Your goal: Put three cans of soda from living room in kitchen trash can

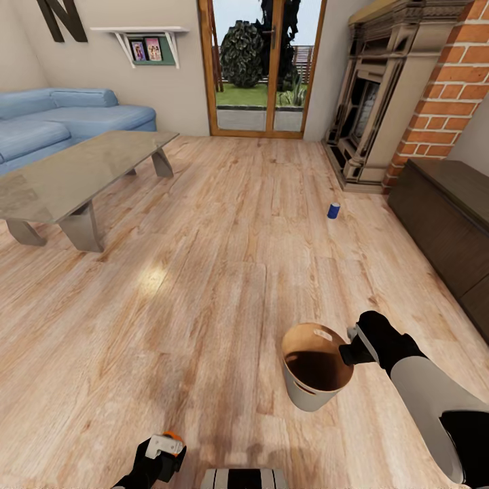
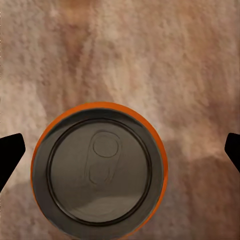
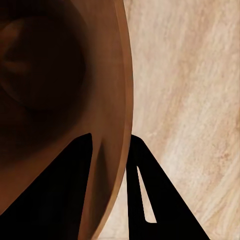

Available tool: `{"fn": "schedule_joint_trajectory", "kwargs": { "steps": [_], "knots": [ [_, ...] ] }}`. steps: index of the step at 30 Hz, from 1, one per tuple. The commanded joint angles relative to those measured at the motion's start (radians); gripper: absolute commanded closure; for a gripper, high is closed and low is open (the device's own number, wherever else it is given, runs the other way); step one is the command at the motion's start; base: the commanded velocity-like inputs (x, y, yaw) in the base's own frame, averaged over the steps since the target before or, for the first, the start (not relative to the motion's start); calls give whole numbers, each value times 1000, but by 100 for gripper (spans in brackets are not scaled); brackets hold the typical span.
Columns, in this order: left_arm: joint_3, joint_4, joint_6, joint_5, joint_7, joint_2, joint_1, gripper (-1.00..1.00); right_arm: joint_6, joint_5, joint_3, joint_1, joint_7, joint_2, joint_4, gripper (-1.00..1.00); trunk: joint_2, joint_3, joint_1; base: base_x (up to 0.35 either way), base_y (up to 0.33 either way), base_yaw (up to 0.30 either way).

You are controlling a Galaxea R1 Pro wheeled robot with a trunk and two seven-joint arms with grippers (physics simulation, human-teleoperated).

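A: How are the jaws being seen?

B: The right gripper [image 3: 112, 165] is being seen closed down on the rim of the tash can [image 1: 314, 367], one dark finger inside the wall and one outside. The bin is being held at the lower right of centre in the head view. The left gripper [image 2: 120, 150] is being shown with its black fingertips [image 2: 10, 155] wide apart at either edge of the wrist picture, an orange can [image 2: 99, 172] sitting between them without being touched.

A: How is that can being presented?

B: It is being viewed end-on: a round dull silver top with a pull tab, ringed by a thin orange band. In the head view only a sliver of orange is being glimpsed past the left gripper [image 1: 163, 451] at the bottom left.

A: And the bin?

B: A bucket shape is being shown, pale grey outside, smooth brown inside, with an oval slot near the rim.

A: Further out?

B: A blue can [image 1: 333, 210] is being seen upright on the light wood floor [image 1: 224, 272], right of centre, near the brick fireplace [image 1: 407, 102]. A grey low table [image 1: 75, 176] and a blue sofa [image 1: 61, 122] are being shown at the upper left.
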Motion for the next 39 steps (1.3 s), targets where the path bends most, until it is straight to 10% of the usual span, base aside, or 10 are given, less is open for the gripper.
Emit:
{"fn": "schedule_joint_trajectory", "kwargs": {
  "steps": [1,17,18,39],
  "knots": [
    [-1,1,0,0,0,0,-1,-100,0,-10,-5,2,3,1,4,100,0,0,1,0,0,0],
    [0,1,0,0,3,0,-1,-100,0,-10,-5,2,3,4,4,100,-1,-16,3,0,0,0],
    [0,1,0,0,4,0,-1,100,0,-10,-5,2,3,4,4,100,-1,-16,3,0,0,0],
    [1,2,1,-1,7,0,-1,100,0,-11,25,2,3,8,4,100,2,27,-2,0,0,0]
  ]
}}
